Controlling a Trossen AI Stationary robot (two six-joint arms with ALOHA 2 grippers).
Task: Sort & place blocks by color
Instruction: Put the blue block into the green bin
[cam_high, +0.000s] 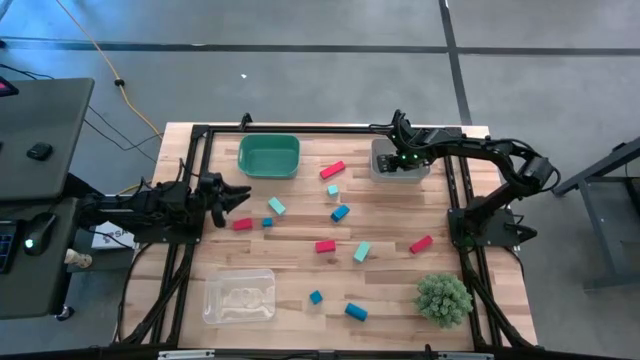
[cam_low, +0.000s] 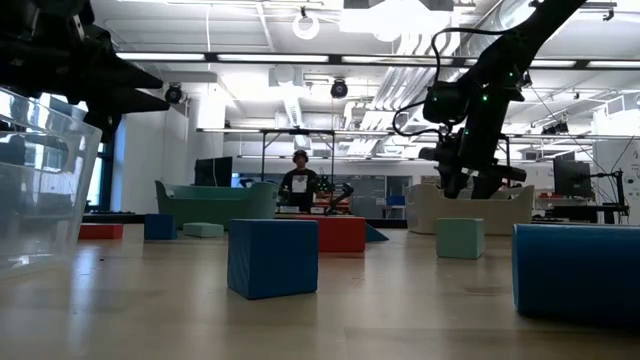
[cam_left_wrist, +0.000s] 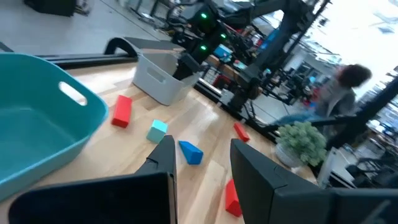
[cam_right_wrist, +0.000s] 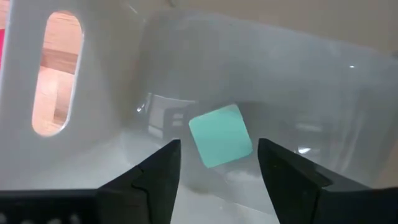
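Note:
My right gripper (cam_high: 400, 160) hangs over the grey bin (cam_high: 383, 168) at the table's far right, pointing steeply down into it, open (cam_right_wrist: 217, 155). A light teal block (cam_right_wrist: 221, 135) shows inside that bin just beyond the fingertips and touches neither finger. My left gripper (cam_high: 240, 197) waits at the table's left side, level, open and holding nothing (cam_left_wrist: 202, 152). Red, blue and teal blocks lie flat across the middle of the table, among them a red bar (cam_high: 332, 170), a blue one (cam_high: 340, 212) and a teal one (cam_high: 361, 252).
A teal bin (cam_high: 268, 155) stands at the far left of centre and a clear bin (cam_high: 240, 297) near the front left. A spiky green plant ball (cam_high: 443, 298) sits at the front right. A person stands in the room beyond the table (cam_low: 299, 180).

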